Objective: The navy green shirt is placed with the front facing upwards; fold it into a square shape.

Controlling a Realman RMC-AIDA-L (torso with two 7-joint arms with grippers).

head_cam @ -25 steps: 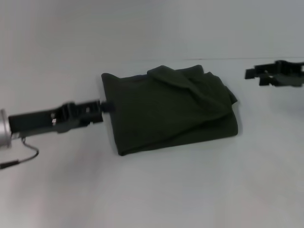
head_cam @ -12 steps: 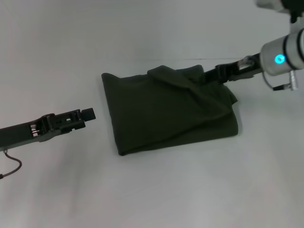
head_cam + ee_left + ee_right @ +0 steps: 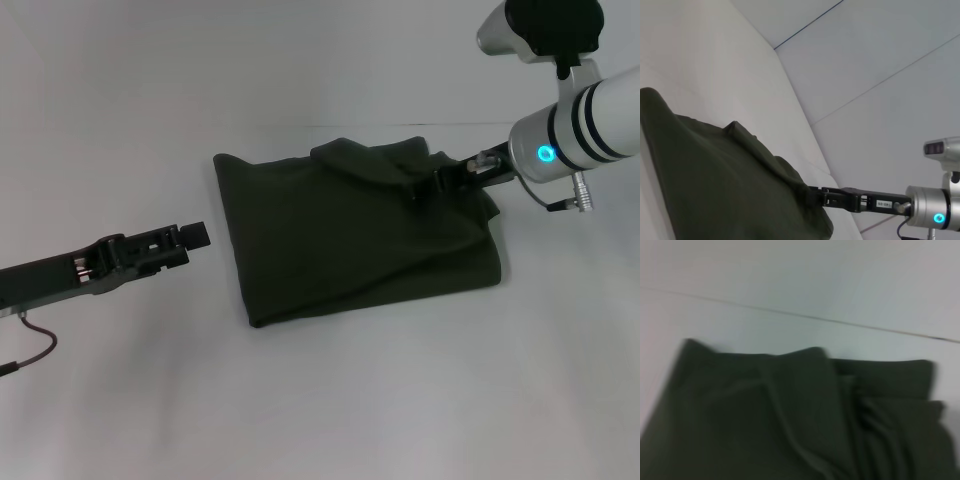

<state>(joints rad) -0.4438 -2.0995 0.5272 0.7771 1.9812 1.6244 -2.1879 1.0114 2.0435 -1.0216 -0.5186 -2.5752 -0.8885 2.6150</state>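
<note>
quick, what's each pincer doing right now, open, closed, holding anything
Left pincer: off the navy green shirt, holding nothing; open or closed cannot be told.
Right pincer: on the shirt's far right folds; grip cannot be told.

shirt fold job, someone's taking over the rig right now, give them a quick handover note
Left gripper: off the cloth, hovering beside the shirt's left edge, holding nothing.
Right gripper: reaching in over the far right part of the navy green shirt, at the rumpled top layer.
Shirt: lies on the white table, already folded into a rough rectangle, lettering hidden.
Left to do: flatten the bunched far right folds and square up the edges.
</note>
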